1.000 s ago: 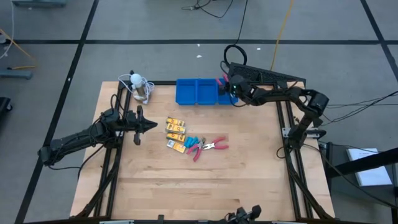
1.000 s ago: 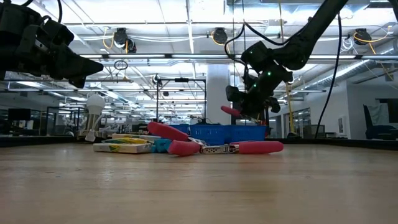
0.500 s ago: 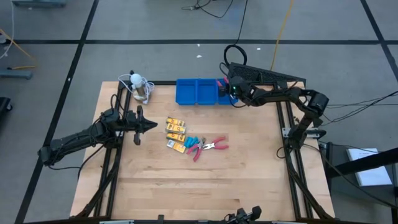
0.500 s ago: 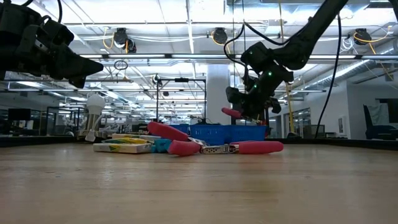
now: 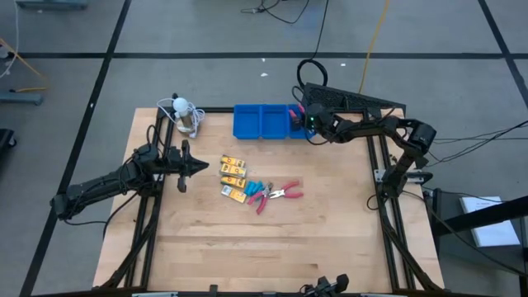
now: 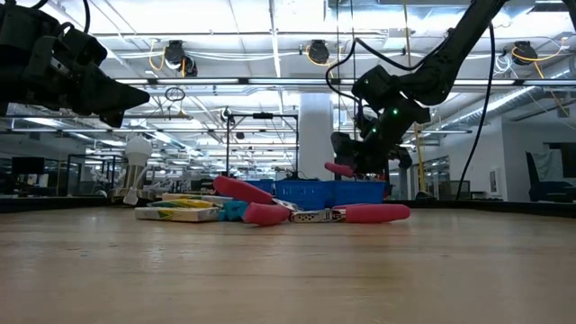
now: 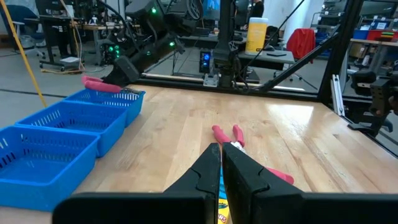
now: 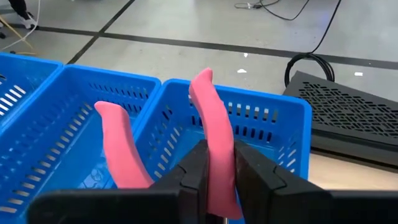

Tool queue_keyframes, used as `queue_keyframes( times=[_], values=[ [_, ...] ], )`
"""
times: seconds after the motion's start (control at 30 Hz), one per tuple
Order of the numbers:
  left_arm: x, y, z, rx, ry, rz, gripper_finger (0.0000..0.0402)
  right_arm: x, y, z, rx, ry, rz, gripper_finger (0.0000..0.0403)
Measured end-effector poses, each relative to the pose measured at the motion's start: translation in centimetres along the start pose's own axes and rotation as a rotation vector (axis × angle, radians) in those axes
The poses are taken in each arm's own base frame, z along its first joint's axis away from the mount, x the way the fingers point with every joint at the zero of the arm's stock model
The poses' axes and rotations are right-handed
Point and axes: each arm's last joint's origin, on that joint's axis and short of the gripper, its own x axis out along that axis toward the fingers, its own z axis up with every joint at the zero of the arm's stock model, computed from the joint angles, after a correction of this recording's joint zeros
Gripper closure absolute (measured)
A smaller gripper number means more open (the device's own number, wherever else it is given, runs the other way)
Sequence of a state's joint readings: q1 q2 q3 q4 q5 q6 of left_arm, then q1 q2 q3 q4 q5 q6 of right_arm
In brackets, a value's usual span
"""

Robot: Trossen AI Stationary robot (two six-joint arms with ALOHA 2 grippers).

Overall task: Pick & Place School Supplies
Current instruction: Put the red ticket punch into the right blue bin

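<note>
Right gripper (image 8: 214, 163) is parked over the blue three-compartment plastic tray (image 5: 261, 122), at the end compartment closest to that arm, and its two dark fingers (image 8: 186, 171) are pinched on one pink handle of a pair of pink-handled pliers-style cutters (image 8: 211, 134). The other handle splays out to the side, hanging above the mesh floor of the tray. From table level the tool (image 6: 340, 168) is clearly up in the air above the tray's rim, not sitting in it.

Surface is a light wooden tabletop (image 5: 264, 239) on a black frame, grey floor with dark lines all round. Out past the table it's a big workshop room: ceiling lights, black racks, benches, a yellow bottle on one of them.

Rest of the supplies sit in a little cluster nearer the table's middle than the tray: four yellow-orange rectangular packets (image 5: 233, 171), a couple of tiny light-blue pieces (image 5: 257, 187) just beside them, and a second pair of pink-handled cutters (image 5: 279, 195) lying flat. A white round object with a coiled cable (image 5: 183, 111) stands at the tray's far end from the right arm.

Left gripper (image 5: 201, 167) hangs over the wood off to the side of that cluster, fingers (image 7: 249, 174) pressed together, holding nothing.
</note>
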State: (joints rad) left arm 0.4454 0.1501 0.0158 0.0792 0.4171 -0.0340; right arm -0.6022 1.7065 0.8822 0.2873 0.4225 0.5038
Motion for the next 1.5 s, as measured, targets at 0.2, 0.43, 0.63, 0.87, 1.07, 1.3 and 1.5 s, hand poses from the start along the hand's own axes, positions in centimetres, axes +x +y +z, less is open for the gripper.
queue_keyframes(
  times=[0.2, 0.43, 0.63, 0.87, 1.07, 1.3, 1.5],
  values=[
    [0.0, 0.0, 0.0, 0.0, 0.0, 0.0, 0.0382, -0.01, 0.16, 0.3, -0.002, -0.029, 0.016, 0.0346],
    [0.0, 0.0, 0.0, 0.0, 0.0, 0.0, 0.0382, -0.01, 0.2, 0.37, -0.003, -0.036, 0.02, 0.0345],
    [0.0, 0.0, 0.0, 0.0, 0.0, 0.0, 0.0382, -0.01, 0.2, 0.36, -0.002, -0.035, 0.019, 0.0344],
    [0.0, 0.0, 0.0, 0.0, 0.0, 0.0, 0.0382, -0.01, 0.2, 0.36, -0.032, -0.035, 0.019, 0.0343],
    [0.0, 0.01, -0.01, 0.0, 0.001, 0.0, 0.0382, -0.01, 0.2, 0.36, -0.038, -0.035, 0.019, 0.0311],
    [0.0, 0.0, 0.0, 0.0, 0.0, 0.0, 0.0382, -0.01, 0.2, 0.37, -0.029, -0.036, 0.019, 0.0243],
    [0.0, 0.0, 0.0, 0.0, 0.0, 0.0, 0.0382, -0.05, 0.38, 0.58, -0.058, -0.058, 0.035, 0.0208]
  ],
)
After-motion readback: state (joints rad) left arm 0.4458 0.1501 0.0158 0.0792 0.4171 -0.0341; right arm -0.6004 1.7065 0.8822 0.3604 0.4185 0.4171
